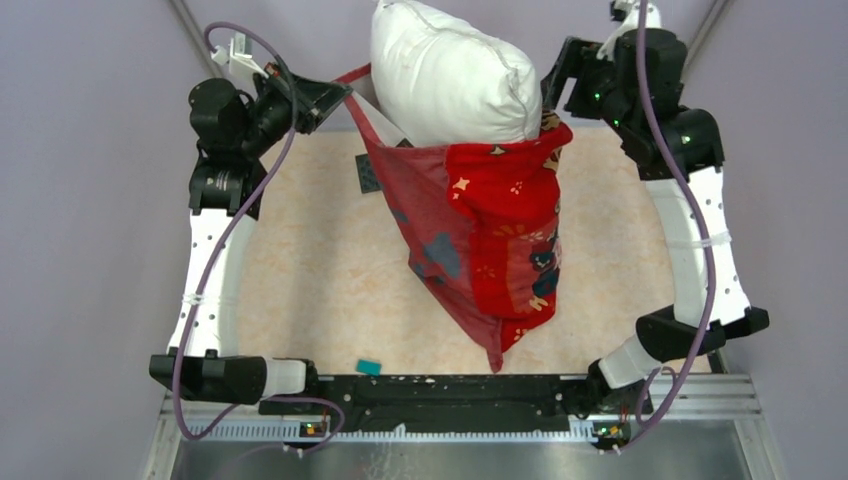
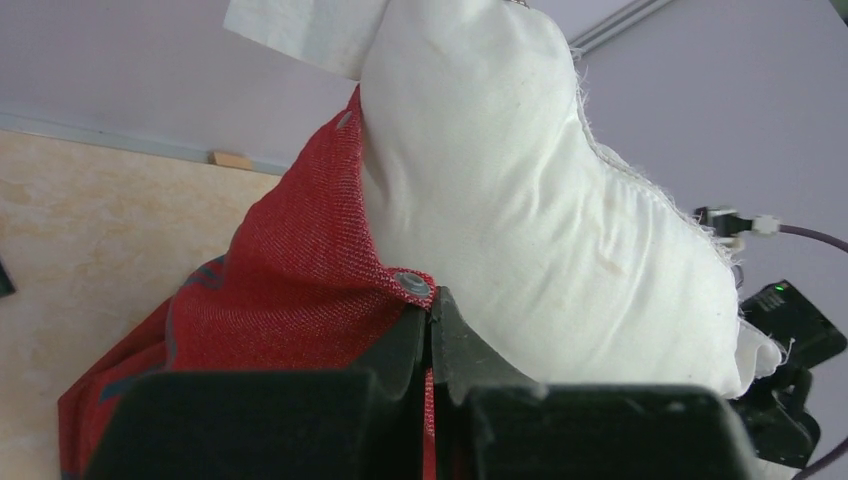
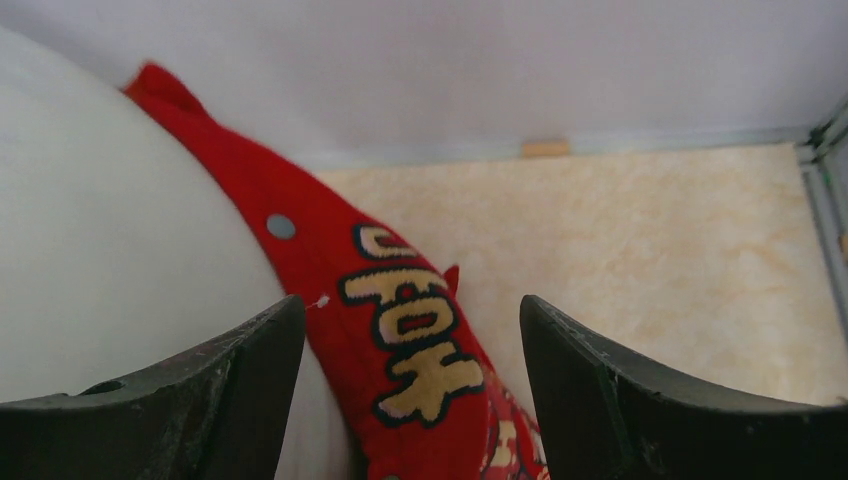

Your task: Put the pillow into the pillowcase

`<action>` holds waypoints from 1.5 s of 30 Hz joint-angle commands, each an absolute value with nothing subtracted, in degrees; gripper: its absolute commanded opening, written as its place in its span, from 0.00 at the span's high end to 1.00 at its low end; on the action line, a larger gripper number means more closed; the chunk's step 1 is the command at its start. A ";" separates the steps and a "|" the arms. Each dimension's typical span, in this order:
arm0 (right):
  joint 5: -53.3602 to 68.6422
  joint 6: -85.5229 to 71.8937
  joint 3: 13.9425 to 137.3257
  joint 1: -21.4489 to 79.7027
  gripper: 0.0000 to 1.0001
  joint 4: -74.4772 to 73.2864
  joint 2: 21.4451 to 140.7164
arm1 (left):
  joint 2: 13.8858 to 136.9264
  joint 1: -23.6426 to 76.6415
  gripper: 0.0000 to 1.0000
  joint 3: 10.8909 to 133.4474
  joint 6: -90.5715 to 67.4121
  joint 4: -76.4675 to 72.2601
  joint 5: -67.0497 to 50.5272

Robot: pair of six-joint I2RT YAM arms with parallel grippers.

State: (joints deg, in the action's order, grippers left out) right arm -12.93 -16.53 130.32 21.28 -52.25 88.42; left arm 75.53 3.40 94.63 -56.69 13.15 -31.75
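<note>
The plump white pillow (image 1: 450,75) stands on end, its lower part sunk in the red pillowcase (image 1: 495,225), which hangs down to the table. My left gripper (image 1: 335,95) is shut on the case's opening edge at the upper left, holding it up. The left wrist view shows that gripper (image 2: 432,302) pinching red cloth just below a snap button, with the pillowcase (image 2: 290,270) to the left and the pillow (image 2: 560,200) bulging to the right. My right gripper (image 1: 555,92) is at the pillow's right side. It (image 3: 412,305) stands open astride the pillowcase (image 3: 400,330) rim, with the pillow (image 3: 100,250) by its left finger.
A small black piece (image 1: 368,175) lies on the beige table (image 1: 300,260) behind the case. A teal bit (image 1: 369,367) rests by the front rail. Grey walls close in on three sides. A wooden block (image 3: 545,148) sits at the far wall's foot.
</note>
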 commanded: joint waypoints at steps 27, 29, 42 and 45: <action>19.42 -32.10 127.41 20.83 1.00 -33.26 82.06 | 76.48 2.11 1.00 101.69 -56.62 9.90 -36.22; 19.23 -32.49 129.60 20.83 1.00 -31.49 82.67 | 77.08 2.11 1.00 103.50 -56.79 10.01 -36.35; 18.18 -37.02 142.33 21.67 1.00 -26.79 90.92 | 91.71 0.89 1.00 136.63 -70.98 6.28 -34.11; 13.10 -34.53 149.06 20.15 1.00 -26.03 91.23 | 90.84 7.62 1.00 131.36 -62.58 11.06 -35.32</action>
